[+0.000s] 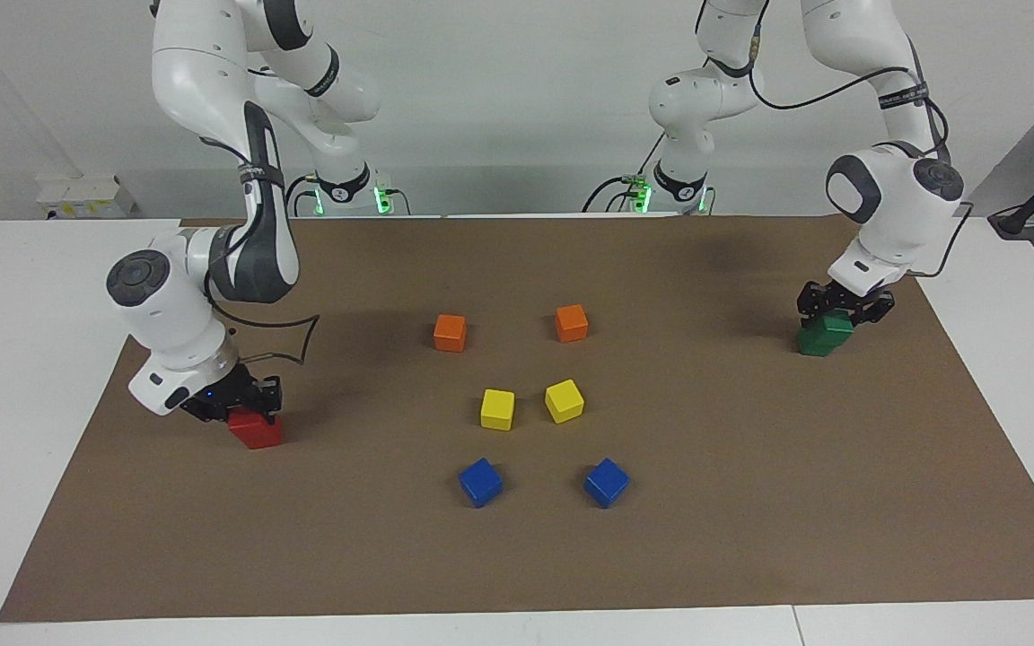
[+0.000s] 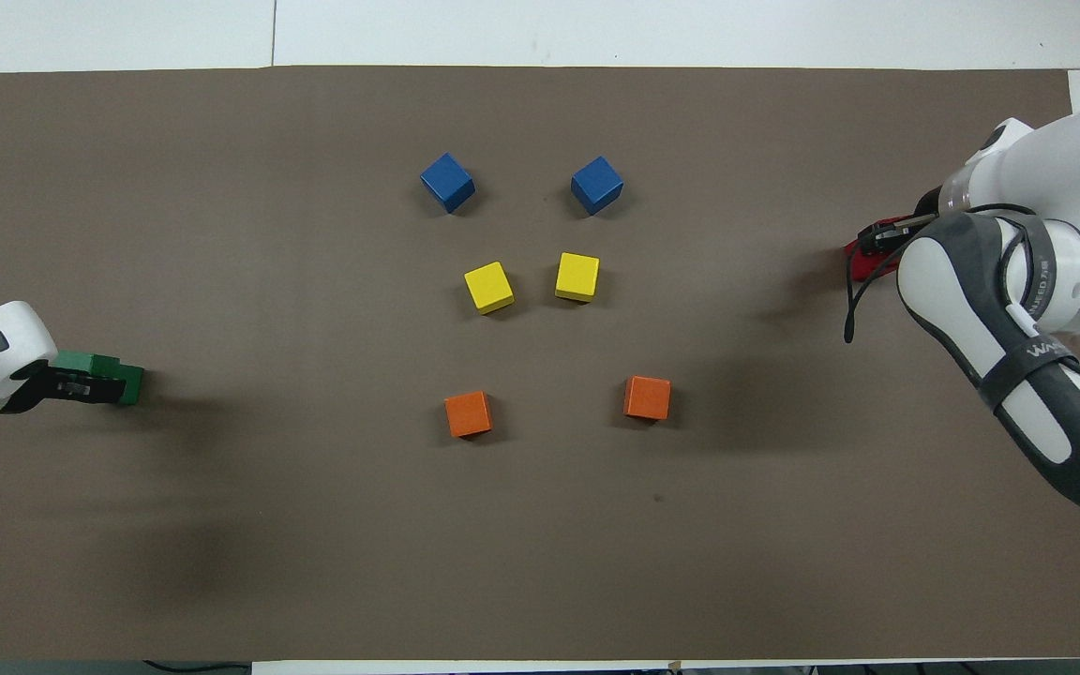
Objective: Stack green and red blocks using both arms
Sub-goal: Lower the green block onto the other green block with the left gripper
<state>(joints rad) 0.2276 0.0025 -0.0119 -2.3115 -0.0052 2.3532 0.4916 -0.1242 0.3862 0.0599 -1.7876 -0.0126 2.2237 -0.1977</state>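
Two dark green blocks sit at the left arm's end of the mat, the upper one (image 1: 837,327) resting skewed on the lower one (image 1: 811,344). My left gripper (image 1: 842,312) is down over them, opening to let go of the upper green block; both show in the overhead view (image 2: 130,384). At the right arm's end, my right gripper (image 1: 243,404) is low on a red block (image 1: 256,432). It is shut on a second red block that it mostly hides. In the overhead view the red blocks (image 2: 863,264) show only partly, under the right arm.
In the middle of the brown mat (image 1: 750,502) stand two orange cubes (image 1: 450,333) (image 1: 572,323), two yellow cubes (image 1: 497,409) (image 1: 564,401) and two blue cubes (image 1: 480,482) (image 1: 607,483), farthest from the robots. White table surface borders the mat.
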